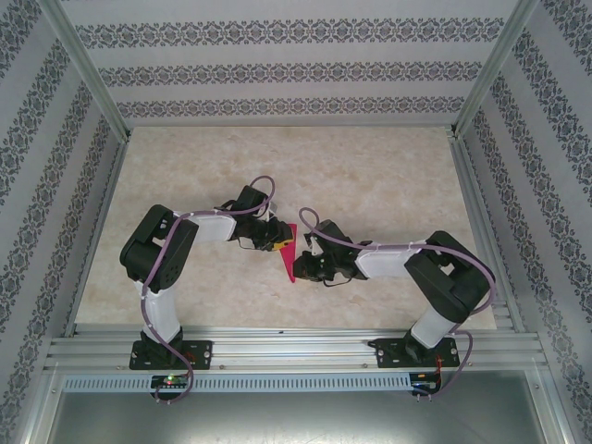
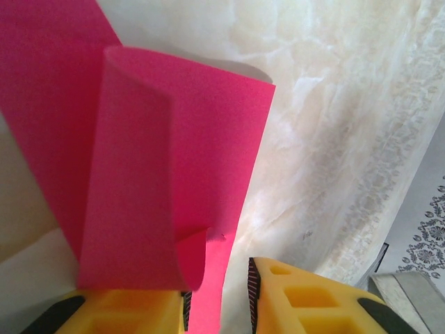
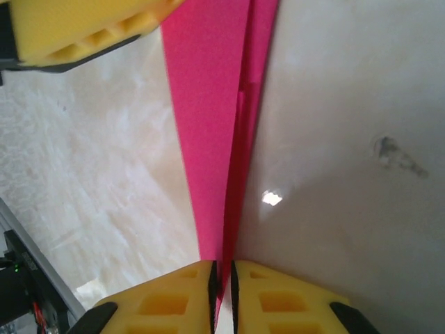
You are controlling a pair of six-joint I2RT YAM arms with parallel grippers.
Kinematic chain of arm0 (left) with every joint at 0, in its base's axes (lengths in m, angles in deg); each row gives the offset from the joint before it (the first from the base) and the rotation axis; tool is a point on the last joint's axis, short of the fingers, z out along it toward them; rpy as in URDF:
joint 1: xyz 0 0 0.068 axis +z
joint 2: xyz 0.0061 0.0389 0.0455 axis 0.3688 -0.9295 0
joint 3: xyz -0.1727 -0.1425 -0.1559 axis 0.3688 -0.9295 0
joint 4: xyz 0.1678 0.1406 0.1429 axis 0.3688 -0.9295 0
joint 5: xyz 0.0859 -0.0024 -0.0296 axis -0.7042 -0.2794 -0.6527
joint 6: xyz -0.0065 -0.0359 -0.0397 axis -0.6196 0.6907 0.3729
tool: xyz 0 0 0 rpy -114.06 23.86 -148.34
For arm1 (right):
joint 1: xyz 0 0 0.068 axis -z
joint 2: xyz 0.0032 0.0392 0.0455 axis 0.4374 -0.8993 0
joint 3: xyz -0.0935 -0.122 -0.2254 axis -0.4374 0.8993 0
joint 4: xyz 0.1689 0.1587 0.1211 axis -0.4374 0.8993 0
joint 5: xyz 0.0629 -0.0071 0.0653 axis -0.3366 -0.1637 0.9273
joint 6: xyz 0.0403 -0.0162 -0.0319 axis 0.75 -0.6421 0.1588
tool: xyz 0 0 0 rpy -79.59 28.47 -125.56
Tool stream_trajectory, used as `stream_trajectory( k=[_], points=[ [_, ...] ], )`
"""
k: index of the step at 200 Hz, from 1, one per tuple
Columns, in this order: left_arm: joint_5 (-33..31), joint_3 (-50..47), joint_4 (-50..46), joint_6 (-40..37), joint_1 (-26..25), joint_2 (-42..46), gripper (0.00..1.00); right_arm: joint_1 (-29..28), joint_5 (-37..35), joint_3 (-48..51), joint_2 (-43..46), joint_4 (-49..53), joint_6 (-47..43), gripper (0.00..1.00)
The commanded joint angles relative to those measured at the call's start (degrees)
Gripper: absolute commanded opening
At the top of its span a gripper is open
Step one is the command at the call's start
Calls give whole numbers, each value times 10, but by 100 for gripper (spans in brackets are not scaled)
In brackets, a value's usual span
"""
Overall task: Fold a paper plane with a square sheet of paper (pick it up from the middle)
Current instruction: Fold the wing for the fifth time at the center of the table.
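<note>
**Mid-fold: pink sheet pinched on its crease between two arms**

The pale marbled tabletop (image 1: 370,176) carries the work near its middle, a little toward 6 o'clock. The left arm (image 1: 162,250) reaches in from 9 o'clock and the right arm (image 1: 435,273) from 4 o'clock, and their tips almost meet.

Between them is the sheet of paper (image 1: 289,254), magenta. From above it reads as a narrow wedge, broad at 12 o'clock and pointed at 6 o'clock. It is not a flat square. The left wrist view shows doubled layers with one flap curling loose toward 6 o'clock. The right wrist view shows the layers running together as a slim strip from 12 o'clock down to 6 o'clock.

The right fingers (image 3: 278,299) are pressed almost together and pinch the layered edge in the slit between them. The left fingers (image 2: 306,299) stand partly spread. The paper hangs in their gap against the 9 o'clock finger, and bare tabletop shows between it and the 3 o'clock finger, so they do not clamp it.

This looks like a lengthwise fold in hand, well short of a finished dart: the layers are gathered but the flap has not been pressed down. The next move likely calls for the left fingers to close on the loose flap. Alternatively they could lay it flat on the tabletop while the right fingers hold the crease line steady. A slip there would skew the fold
</note>
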Motion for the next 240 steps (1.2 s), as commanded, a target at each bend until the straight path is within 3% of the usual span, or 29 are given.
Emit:
stream_trajectory(
  k=[1,38,65,97,159,203,240],
  points=[
    [-25,-1,-44,-9,-3,-17,31,-6,-14,-5,31,27,7,17],
    [-25,-1,-42,-6,-3,-18,31,-12,4,-9,16,14,25,15],
    [-25,1,-43,-6,-3,-19,31,-23,0,-16,5,9,19,6],
    [-26,1,-43,-2,-3,-19,30,-45,-39,-44,-19,73,-23,0],
    [-29,-6,-39,11,-4,-15,30,-100,-184,-125,-35,282,-136,0],
    [-21,-7,-24,25,-8,-12,30,-101,-183,-118,4,295,-214,0],
    [-18,-6,-19,32,-12,-13,30,-95,-171,-120,4,285,-192,2]
  ],
)
